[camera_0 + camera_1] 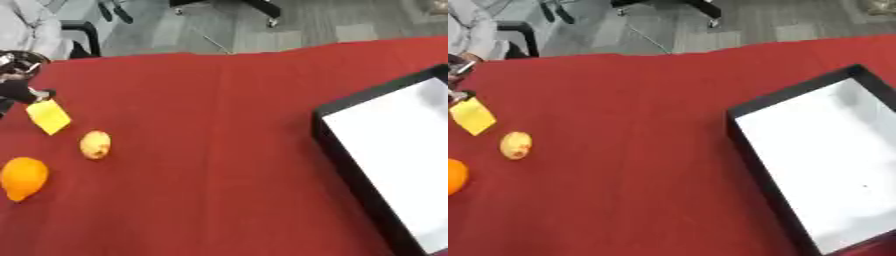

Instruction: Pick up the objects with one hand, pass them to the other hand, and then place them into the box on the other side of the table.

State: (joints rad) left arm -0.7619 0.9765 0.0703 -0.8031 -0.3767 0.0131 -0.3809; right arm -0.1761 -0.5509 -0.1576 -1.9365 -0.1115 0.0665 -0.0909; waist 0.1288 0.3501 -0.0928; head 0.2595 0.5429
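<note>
Just below the left hand [19, 82], whose fingers are open, lies the yellow card [48, 117].

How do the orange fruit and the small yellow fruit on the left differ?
The orange fruit is larger and deep orange; the yellow fruit is smaller, pale yellow with a dark blemish. The orange fruit lies nearer the camera, the yellow fruit farther in. Both rest untouched on the red tablecloth.

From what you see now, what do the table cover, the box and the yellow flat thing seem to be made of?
The table cover looks like red cloth: matte, with a soft fold line. The box has black matte walls, maybe plastic or card, and a smooth white floor with a faint sheen. The yellow flat thing at the left hand looks thin and matte, perhaps paper, sponge or foam; I cannot tell which.
</note>
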